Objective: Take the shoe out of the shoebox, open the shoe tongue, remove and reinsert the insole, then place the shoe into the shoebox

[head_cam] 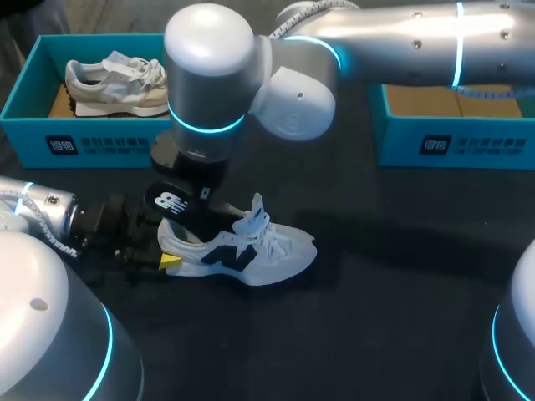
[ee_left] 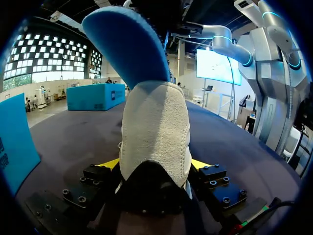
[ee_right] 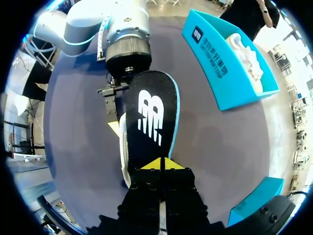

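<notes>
Left pincer (ee_left: 154, 165): yellow tips on either side of the shoe (ee_left: 155, 132) heel, clamping it. A grey suede heel patch fills the left wrist view. Seen only here: the insole (ee_left: 128, 46) underside, blue foam, curving up out of the collar.

The right wrist view shows the insole's top face, black with a white logo and a thin blue edge. Right pincer (ee_right: 161, 165): tips pressed together on the insole's end, pinching it.

Only the head view gives the layout. The white shoe stands on its sole on the dark tabletop (head_cam: 401, 292), toe toward my right.

Left arm comes in low and level from the left. Right arm reaches across from the upper right, wrist pointing down over the heel.

Behind, a teal shoebox (head_cam: 84, 142) holds a second shoe (head_cam: 117, 83), grey-white. Another teal box (head_cam: 451, 146) sits well apart on the right, brown card inside.
</notes>
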`<state>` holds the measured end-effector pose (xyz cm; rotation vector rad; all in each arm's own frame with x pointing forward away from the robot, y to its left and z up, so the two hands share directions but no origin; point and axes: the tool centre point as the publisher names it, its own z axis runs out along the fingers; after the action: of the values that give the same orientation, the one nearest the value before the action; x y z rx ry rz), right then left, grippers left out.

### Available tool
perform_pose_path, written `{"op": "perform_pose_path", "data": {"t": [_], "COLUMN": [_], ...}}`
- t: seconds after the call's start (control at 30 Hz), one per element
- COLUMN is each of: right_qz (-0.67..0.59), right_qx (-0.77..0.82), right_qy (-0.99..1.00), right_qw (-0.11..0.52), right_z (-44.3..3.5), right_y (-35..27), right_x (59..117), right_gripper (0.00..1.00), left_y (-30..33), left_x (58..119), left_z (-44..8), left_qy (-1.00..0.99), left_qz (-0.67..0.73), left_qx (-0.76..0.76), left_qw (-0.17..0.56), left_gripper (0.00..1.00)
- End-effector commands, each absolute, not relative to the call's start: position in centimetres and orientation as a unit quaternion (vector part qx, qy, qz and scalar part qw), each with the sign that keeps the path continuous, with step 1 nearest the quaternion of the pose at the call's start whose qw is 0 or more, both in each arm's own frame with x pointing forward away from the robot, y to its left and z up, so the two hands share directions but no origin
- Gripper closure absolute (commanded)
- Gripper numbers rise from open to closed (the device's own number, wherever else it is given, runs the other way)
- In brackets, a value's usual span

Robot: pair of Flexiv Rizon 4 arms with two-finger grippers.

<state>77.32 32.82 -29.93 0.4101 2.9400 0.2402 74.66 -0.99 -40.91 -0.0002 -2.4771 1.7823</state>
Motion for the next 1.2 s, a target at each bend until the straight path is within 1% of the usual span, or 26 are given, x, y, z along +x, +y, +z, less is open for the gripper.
{"op": "perform_pose_path", "data": {"t": [0.03,0.5,0.77,0.87,0.97,1.1,1.2], "right_qz": [0.075,0.067,0.056,0.061,0.098,0.106,0.124], "right_qx": [0.139,0.139,0.131,0.136,0.139,0.147,0.138], "right_qy": [0.983,0.981,0.983,0.984,0.984,0.983,0.982], "right_qw": [0.095,0.115,0.114,0.098,0.048,0.003,-0.043], "right_z": [-28.0,-23.1,-22.7,-23.3,-24.2,-24.8,-25.2], "right_y": [32.4,32.8,33.1,32.9,32.7,32.3,32.3], "right_x": [76.7,76.3,76.3,76.3,76.4,76.6,76.7], "right_gripper": [1.0,1.0,1.0,1.0,1.0,1.0,1.0], "left_y": [-1.1,-1.1,-1.1,-1.1,-1.1,-1.1,-1.1], "left_x": [74.7,74.7,74.7,74.7,74.7,74.7,74.7], "left_z": [-40.9,-40.9,-40.9,-40.9,-40.9,-40.9,-40.9], "left_qy": [-0.811,-0.811,-0.811,-0.811,-0.811,-0.811,-0.811], "left_qz": [0.583,0.583,0.583,0.583,0.583,0.583,0.583], "left_qx": [0.0,0.0,0.0,0.0,0.0,0.0,0.0], "left_qw": [0.045,0.045,0.045,0.045,0.045,0.045,0.045], "left_gripper": [1.0,1.0,1.0,1.0,1.0,1.0,1.0]}}
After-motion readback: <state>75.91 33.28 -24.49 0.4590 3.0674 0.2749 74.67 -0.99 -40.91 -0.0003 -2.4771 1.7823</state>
